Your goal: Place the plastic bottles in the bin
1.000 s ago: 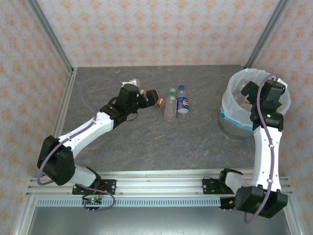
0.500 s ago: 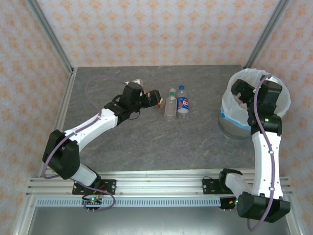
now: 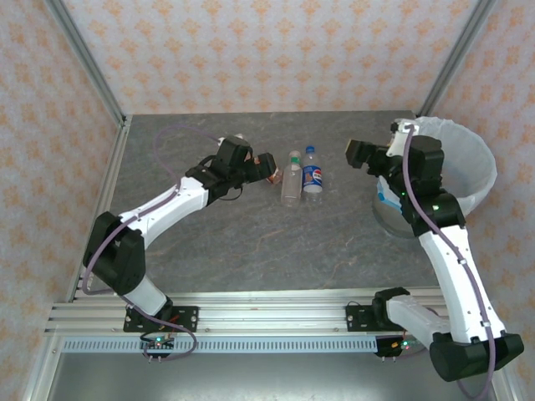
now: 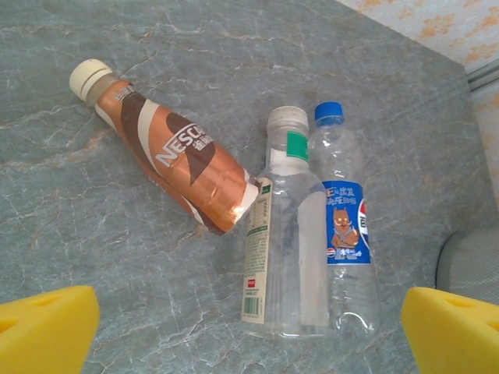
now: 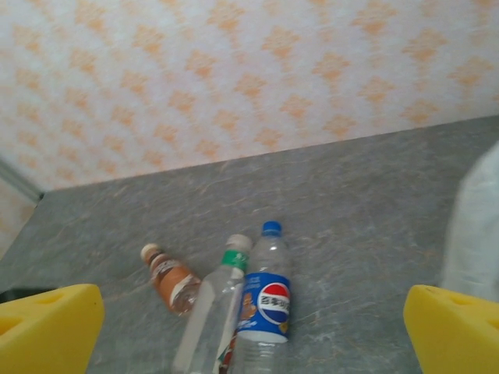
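Note:
Three plastic bottles lie side by side at the table's middle back: a brown-sleeved bottle (image 4: pixel 175 160) with a cream cap, a clear bottle (image 4: pixel 284 234) with a green neck band, and a blue-capped Pepsi bottle (image 4: pixel 343 234). The top view shows the clear bottle (image 3: pixel 291 177) and the Pepsi bottle (image 3: pixel 312 175). My left gripper (image 3: pixel 264 164) hovers open just left of them, over the brown bottle (image 3: pixel 273 175). My right gripper (image 3: pixel 361 154) hangs open and empty between the bottles and the bin (image 3: pixel 481 159), a bag-lined bucket at the right.
Metal frame posts and patterned walls close in the grey table at the back and sides. The bin's bag (image 5: pixel 477 226) sits at the right edge of the right wrist view. Bare table lies in front of the bottles.
My right gripper has swung left out of the bin's mouth toward the bottles. My left gripper has crept slightly right over the brown bottle.

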`<state>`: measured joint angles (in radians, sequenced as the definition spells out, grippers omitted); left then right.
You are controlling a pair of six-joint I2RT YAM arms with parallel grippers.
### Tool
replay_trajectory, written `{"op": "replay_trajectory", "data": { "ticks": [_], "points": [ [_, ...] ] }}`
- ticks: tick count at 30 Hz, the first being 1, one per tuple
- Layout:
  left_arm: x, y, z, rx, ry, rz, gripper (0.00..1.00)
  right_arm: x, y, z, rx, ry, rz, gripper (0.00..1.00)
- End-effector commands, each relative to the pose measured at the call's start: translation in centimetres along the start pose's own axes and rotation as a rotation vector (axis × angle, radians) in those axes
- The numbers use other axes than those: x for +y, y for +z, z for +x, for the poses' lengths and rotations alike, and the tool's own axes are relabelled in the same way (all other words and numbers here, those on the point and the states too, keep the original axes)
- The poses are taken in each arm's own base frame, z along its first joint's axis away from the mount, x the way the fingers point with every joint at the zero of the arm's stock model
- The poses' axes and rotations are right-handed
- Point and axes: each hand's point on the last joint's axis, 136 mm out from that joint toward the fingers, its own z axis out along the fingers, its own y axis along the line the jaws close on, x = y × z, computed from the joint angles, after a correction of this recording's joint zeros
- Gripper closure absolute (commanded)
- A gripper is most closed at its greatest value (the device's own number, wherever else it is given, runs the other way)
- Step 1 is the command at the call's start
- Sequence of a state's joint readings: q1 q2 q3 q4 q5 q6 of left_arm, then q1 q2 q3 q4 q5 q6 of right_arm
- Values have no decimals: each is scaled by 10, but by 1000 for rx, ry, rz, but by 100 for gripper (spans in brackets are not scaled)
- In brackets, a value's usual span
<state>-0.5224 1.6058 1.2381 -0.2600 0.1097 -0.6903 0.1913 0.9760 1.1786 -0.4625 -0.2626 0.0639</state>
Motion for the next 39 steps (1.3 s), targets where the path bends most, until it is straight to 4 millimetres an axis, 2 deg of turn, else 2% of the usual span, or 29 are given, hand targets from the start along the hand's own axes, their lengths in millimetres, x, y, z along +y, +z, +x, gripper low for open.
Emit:
{"op": "replay_trajectory", "data": {
  "ticks": [1,6,13,14,16,19,27,32,39],
  "points": [
    [14,4,-6,5,-28,-103,0,22,1,-16,-52,-88,-28,1],
    [24,21,-6,44,-80,-210,0,41,17,0,-32,-138,-36,1],
    [27,51,4,81,-279,-287,0,62,33,27,7,-210,-56,1],
    [27,51,4,79,-307,-296,0,62,35,29,9,-217,-51,1],
    [35,64,16,107,-343,-360,0,63,37,34,18,-232,-43,1],
    [34,74,21,124,-365,-396,0,63,39,39,30,-236,-35,1],
    [26,94,18,96,-388,-424,0,59,39,49,39,-210,-30,1],
    [15,106,28,134,-401,-429,1,52,38,55,57,-220,1,1],
    [22,119,27,79,-439,-483,3,46,29,53,40,-226,15,1]
  ]
}}
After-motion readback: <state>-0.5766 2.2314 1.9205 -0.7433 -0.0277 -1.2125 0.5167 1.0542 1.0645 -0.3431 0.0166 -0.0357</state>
